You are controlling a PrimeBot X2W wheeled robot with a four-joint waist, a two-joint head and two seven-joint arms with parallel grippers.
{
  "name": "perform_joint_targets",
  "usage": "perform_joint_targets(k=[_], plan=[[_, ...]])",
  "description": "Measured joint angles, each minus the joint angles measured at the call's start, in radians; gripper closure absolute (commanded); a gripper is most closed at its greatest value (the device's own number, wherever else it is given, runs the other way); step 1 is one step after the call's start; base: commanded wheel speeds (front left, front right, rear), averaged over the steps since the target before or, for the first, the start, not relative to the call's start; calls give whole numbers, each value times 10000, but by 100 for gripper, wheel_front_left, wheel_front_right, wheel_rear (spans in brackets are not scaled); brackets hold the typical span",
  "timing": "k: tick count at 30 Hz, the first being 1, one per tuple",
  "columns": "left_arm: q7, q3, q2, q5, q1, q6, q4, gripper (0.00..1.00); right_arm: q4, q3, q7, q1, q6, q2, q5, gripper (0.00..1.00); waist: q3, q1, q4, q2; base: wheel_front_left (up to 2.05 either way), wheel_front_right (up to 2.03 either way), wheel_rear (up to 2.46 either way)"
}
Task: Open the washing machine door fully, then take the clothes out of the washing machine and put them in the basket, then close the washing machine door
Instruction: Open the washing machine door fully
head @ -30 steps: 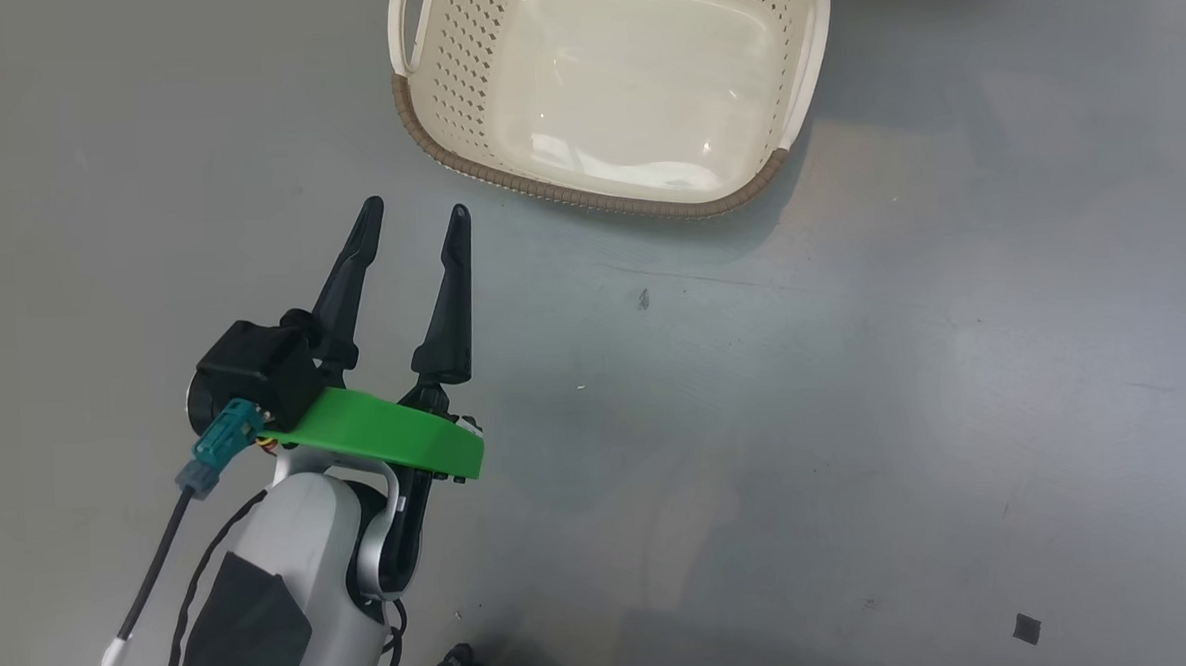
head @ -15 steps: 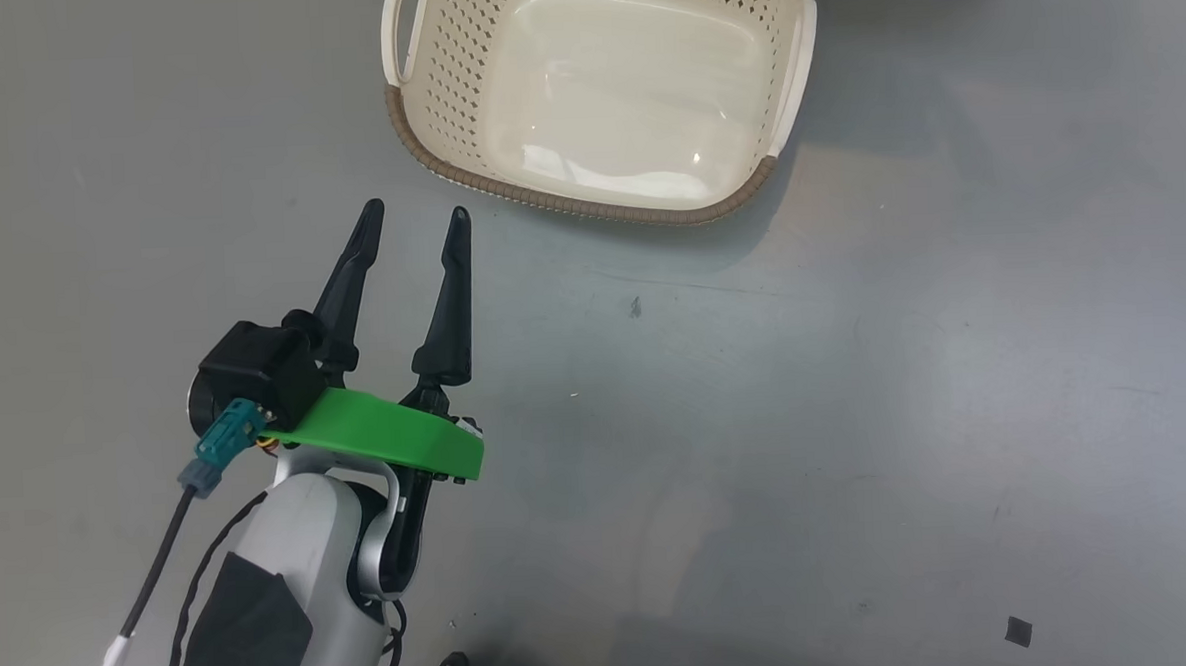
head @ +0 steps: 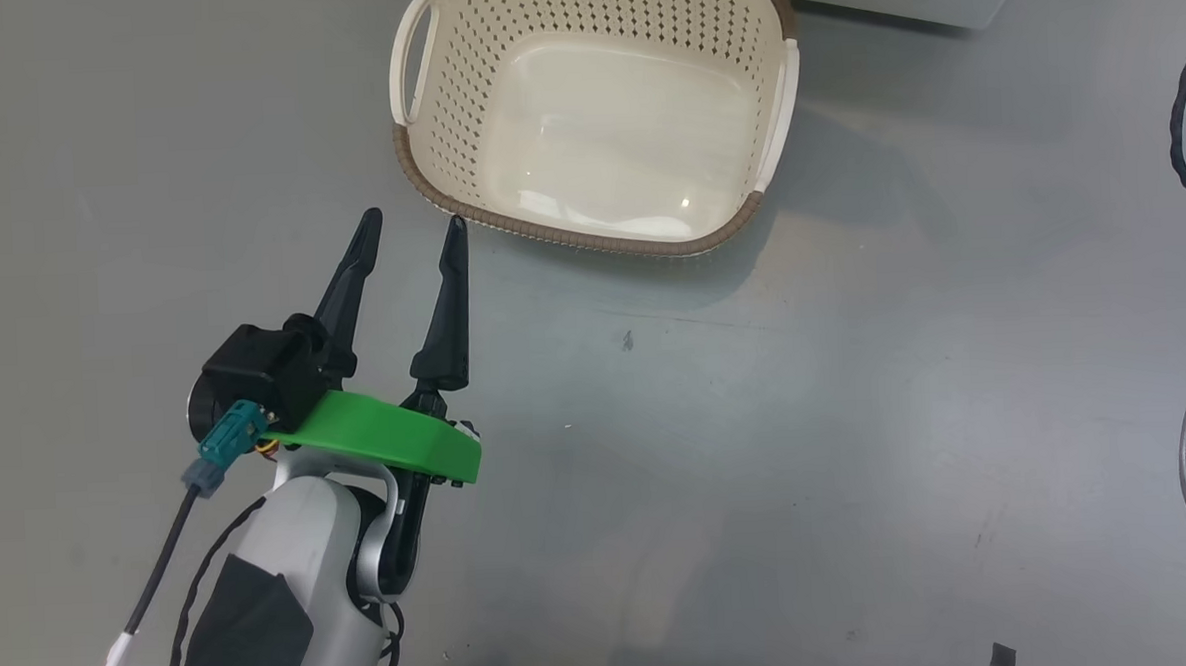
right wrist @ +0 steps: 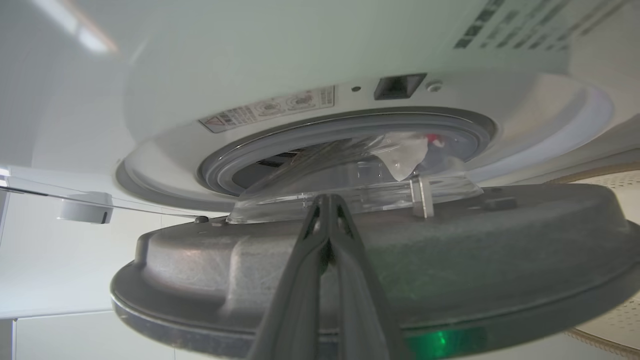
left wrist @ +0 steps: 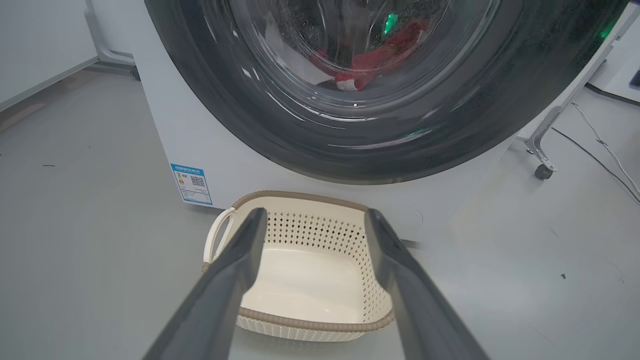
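Observation:
The cream basket [head: 589,235] stands on the grey floor, with nothing in it, just in front of the washing machine [left wrist: 165,125]. My left gripper [head: 415,219] hovers open beside the basket's near left corner, and its fingers [left wrist: 235,270] frame the basket [left wrist: 300,322] in the left wrist view. Red clothes [left wrist: 375,65] show through the glass of the washing machine door [left wrist: 250,110]. In the right wrist view the door [right wrist: 450,260] stands partly open from the drum opening [right wrist: 220,165]. My right gripper [right wrist: 327,200] is shut, its tips against the door's grey inner side below the glass bowl [right wrist: 350,185].
A blue sticker [left wrist: 192,184] marks the machine's lower front. A wheeled stand leg [left wrist: 542,150] and floor cables [left wrist: 600,145] lie to the machine's right. A black cable [head: 1185,137] hangs at the head view's right edge. Open floor spreads in front of the basket.
The head camera has tilted: the basket sits lower in the picture and the machine's base has come into view at the top. The left gripper has kept its place, open.

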Motion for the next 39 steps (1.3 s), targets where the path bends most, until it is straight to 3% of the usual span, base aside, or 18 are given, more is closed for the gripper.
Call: perform_joint_targets(k=[39], plan=[[0, 190, 10, 357, 847, 73, 286, 0, 800, 591, 1051, 2173, 13, 326, 1001, 100, -1812, 0, -355, 0, 0, 0, 0]])
